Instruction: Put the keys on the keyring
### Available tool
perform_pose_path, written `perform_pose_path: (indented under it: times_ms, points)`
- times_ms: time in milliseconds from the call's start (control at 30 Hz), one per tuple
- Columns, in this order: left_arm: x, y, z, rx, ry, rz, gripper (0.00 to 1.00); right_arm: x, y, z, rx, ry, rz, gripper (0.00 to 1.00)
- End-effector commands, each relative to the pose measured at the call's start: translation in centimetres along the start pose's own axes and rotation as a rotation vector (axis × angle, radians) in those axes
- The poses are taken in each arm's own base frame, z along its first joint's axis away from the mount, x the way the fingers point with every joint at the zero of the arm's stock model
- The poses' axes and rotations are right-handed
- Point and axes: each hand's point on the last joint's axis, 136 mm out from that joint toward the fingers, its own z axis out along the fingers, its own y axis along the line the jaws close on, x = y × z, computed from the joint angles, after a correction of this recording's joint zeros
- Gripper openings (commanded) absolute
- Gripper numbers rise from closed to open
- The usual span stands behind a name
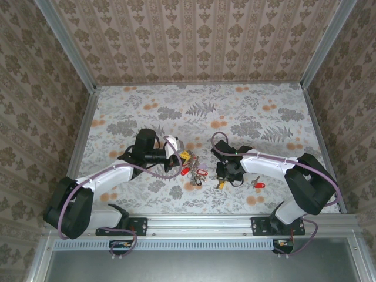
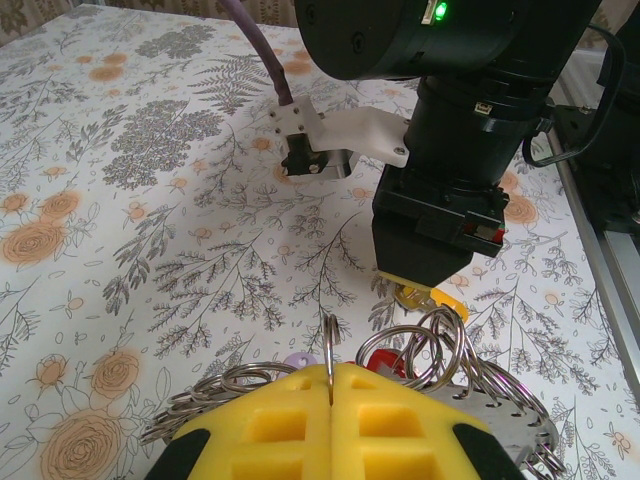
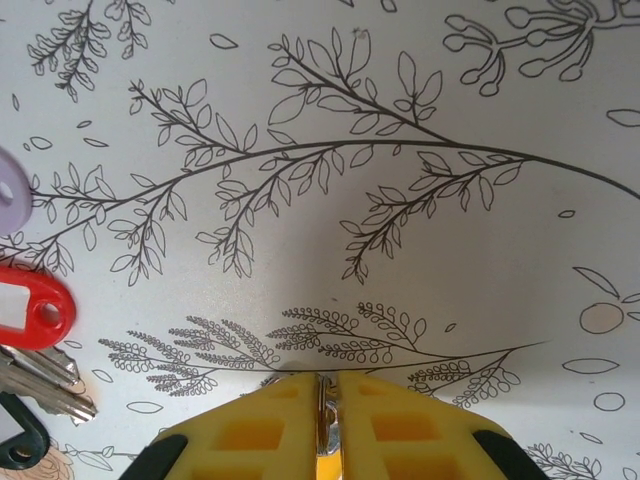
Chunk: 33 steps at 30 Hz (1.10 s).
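My left gripper (image 2: 330, 374) is shut on a small split ring (image 2: 329, 342) standing edge-on between its yellow fingers. Several more split rings (image 2: 455, 350) loop around it, and the flat grey keyring (image 2: 508, 412) lies low on the right. A red key head (image 2: 383, 360) shows among the rings. In the top view the left gripper (image 1: 178, 151) holds this bunch of keys (image 1: 192, 172) at the table's middle. My right gripper (image 3: 328, 386) is part open around the metal blade of a yellow key (image 2: 432, 299), just right of the bunch and close above the table.
One red key (image 1: 258, 185) lies alone on the flowered table (image 1: 252, 111), right of the right gripper. A red key head (image 3: 35, 305), metal blades (image 3: 45, 378), a black key head (image 3: 14, 432) and a purple tag (image 3: 8, 190) sit left of the right gripper.
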Motion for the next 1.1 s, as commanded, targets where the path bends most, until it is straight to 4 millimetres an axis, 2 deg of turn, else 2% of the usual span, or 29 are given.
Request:
perform_pose_path:
  times_ms: [0, 433, 633, 700, 733, 900, 1067]
  points:
    - [-2.3, 0.1, -0.5, 0.011, -0.052, 0.066, 0.00, 0.8, -1.4, 0.5, 0.065, 0.019, 0.016, 0.14]
    - [-2.5, 0.0, -0.5, 0.013, -0.054, 0.066, 0.00, 1.0, -1.4, 0.7, 0.058, 0.027, 0.015, 0.12]
    - [-2.6, 0.0, -0.5, 0.013, -0.056, 0.066, 0.00, 0.6, -0.6, -0.2, 0.018, -0.011, -0.033, 0.08]
    - [-2.5, 0.0, -0.5, 0.012, -0.056, 0.066, 0.00, -0.2, 0.2, -1.2, -0.041, -0.074, -0.083, 0.07]
    - [-2.6, 0.0, -0.5, 0.012, -0.058, 0.068, 0.00, -0.8, 1.0, -1.9, -0.096, -0.124, -0.120, 0.02]
    - [-2.7, 0.1, -0.6, 0.002, -0.070, 0.079, 0.00, -2.8, 2.8, -7.7, -0.280, -0.386, -0.333, 0.01]
    - [-2.8, 0.0, -0.3, 0.022, -0.087, 0.073, 0.00, -2.9, 4.6, -13.0, -0.436, -0.588, -0.588, 0.00]
